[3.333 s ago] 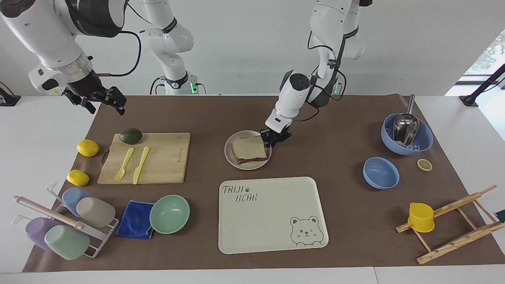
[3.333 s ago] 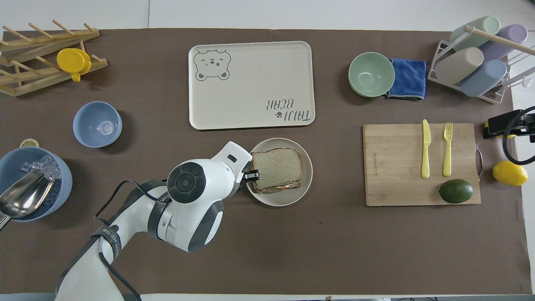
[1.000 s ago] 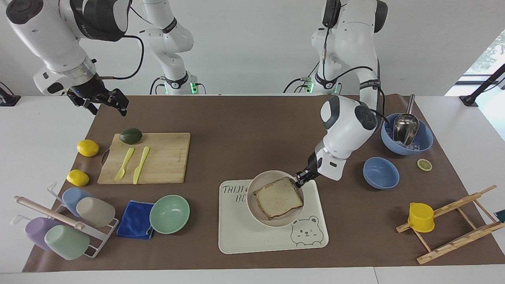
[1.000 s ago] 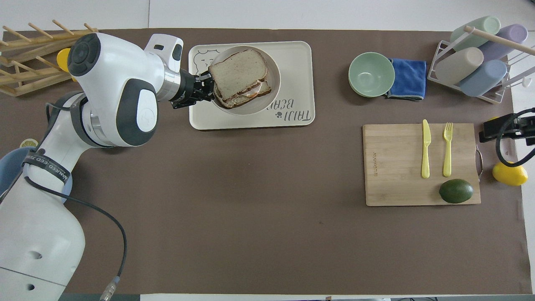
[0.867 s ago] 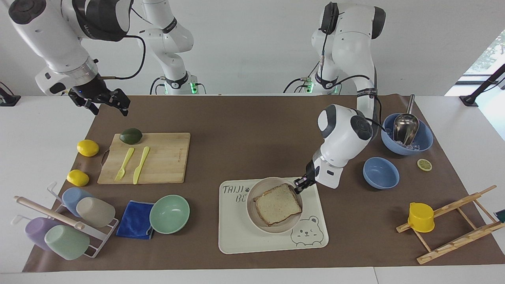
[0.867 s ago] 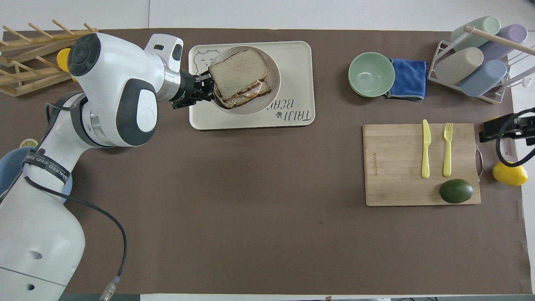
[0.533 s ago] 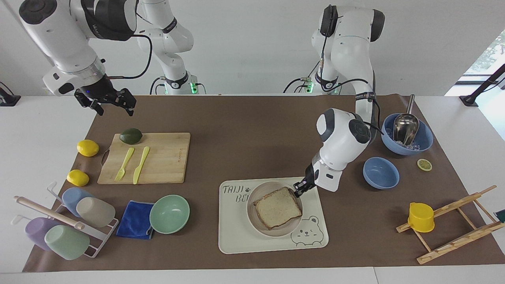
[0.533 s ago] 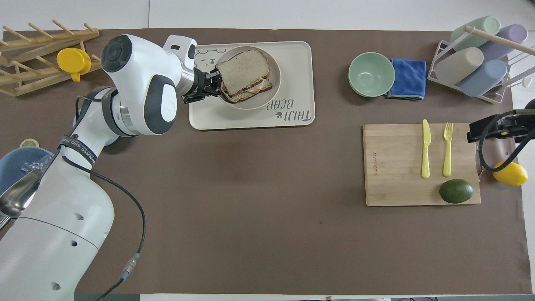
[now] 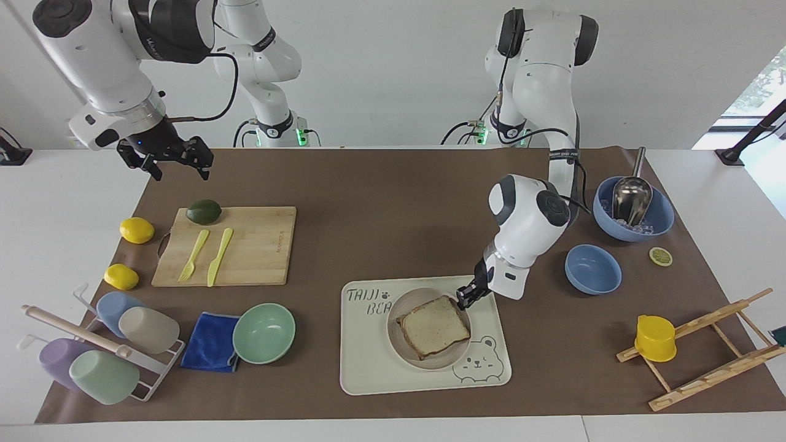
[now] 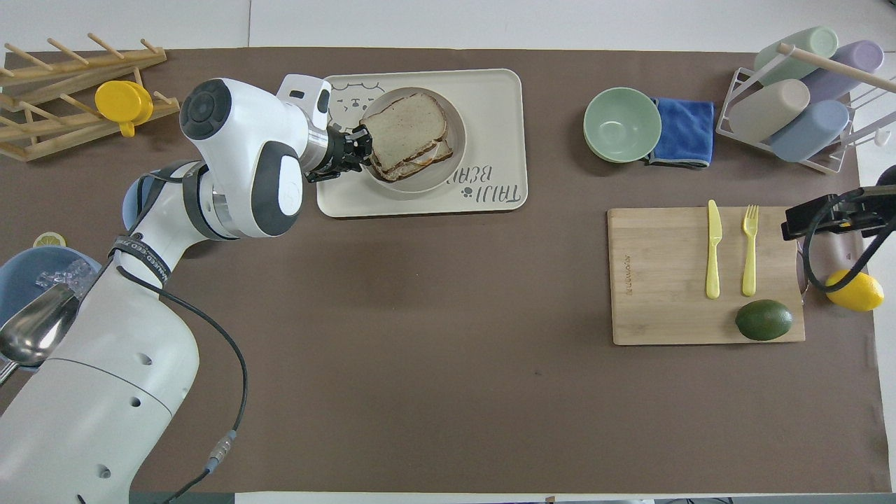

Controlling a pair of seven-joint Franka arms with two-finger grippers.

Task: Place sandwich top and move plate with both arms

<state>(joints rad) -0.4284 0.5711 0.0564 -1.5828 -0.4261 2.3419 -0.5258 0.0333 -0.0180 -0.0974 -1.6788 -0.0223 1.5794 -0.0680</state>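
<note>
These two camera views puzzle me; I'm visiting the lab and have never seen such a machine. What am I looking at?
Two white robot arms work at one table. One picture faces them from across the table; the other looks down from above their own end. The left arm's tool is at the rim of a small cream plate that rests on a bear-printed tray; whether it grips the rim is unclear. On the plate lies a sandwich, its bread top in place. The right arm's tool waits, open, in the air above the table's edge by a cutting board with a fork, knife and avocado.
</note>
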